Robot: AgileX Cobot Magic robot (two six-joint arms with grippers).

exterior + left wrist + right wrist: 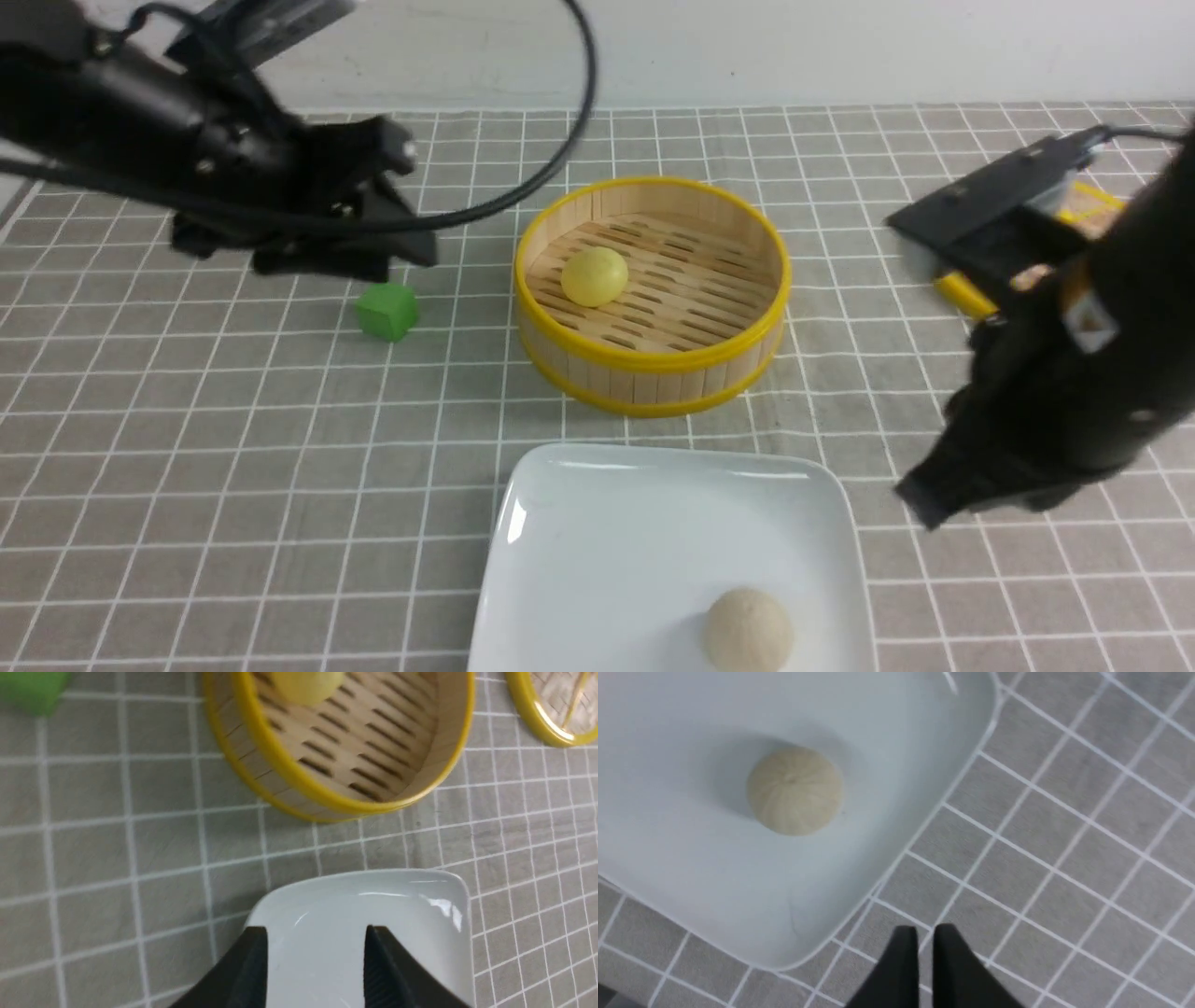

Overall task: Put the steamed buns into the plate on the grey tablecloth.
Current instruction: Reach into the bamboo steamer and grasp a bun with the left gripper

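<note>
A pale yellow steamed bun [595, 276] lies inside the bamboo steamer basket [653, 383]. A beige-white steamed bun [748, 631] sits in the white square plate [597, 523] on the grey tablecloth [233, 467]. My left gripper [411, 245] hangs above the cloth left of the basket. In the left wrist view it [315, 952] is open with nothing between its fingers. My right gripper [920, 499] is just off the plate's right side. The right wrist view shows it [924, 952] shut and empty over the cloth, with the beige bun [795, 791] apart from it.
A green cube [387, 310] stands on the cloth under the left arm, left of the basket. The basket's yellow-rimmed lid [1092, 210] lies at the far right, mostly hidden behind the right arm. A black cable [579, 112] loops above the basket's left side.
</note>
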